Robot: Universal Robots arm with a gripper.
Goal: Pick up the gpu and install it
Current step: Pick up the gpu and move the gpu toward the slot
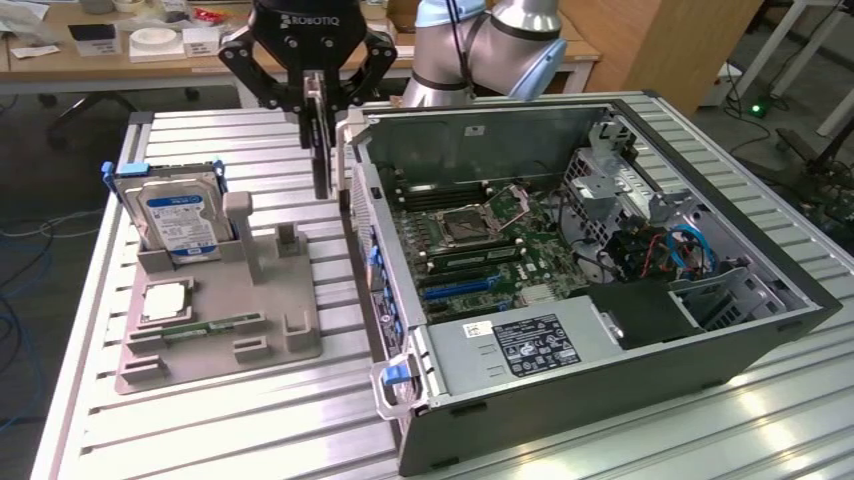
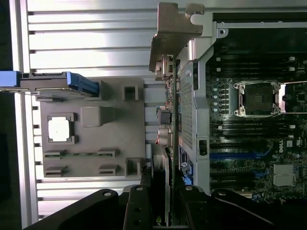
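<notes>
**GPU in the claw, hanging beside the case wall**

Claw (image 1: 315, 125) is clamped on the gpu (image 1: 320, 178), pinching it by its upper part. The card hangs vertical and reads as a thin dark strip edge-on, clear of everything below it.

It sits over the gap between the grey parts tray (image 1: 254, 300) and the open computer case (image 1: 747, 330), just beside the case's side wall. It is not inside the case and not on the motherboard (image 1: 494, 250).

In the wrist view I see the gpu (image 2: 169, 110) run away from the claw (image 2: 160, 206) along that wall, and its metal bracket (image 2: 173, 33) is at the far end.

The tray lies on the worktop (image 1: 240, 420) toward the exterior view's left edge, with the case to the exterior view's right of it. On the tray:
- The hard drive (image 1: 180, 220) stands upright in its cradle at the far corner.
- The cpu (image 1: 163, 302) lies flat.
- The memory stick (image 1: 214, 325) stands on its long edge near the tray's front edge.
</notes>
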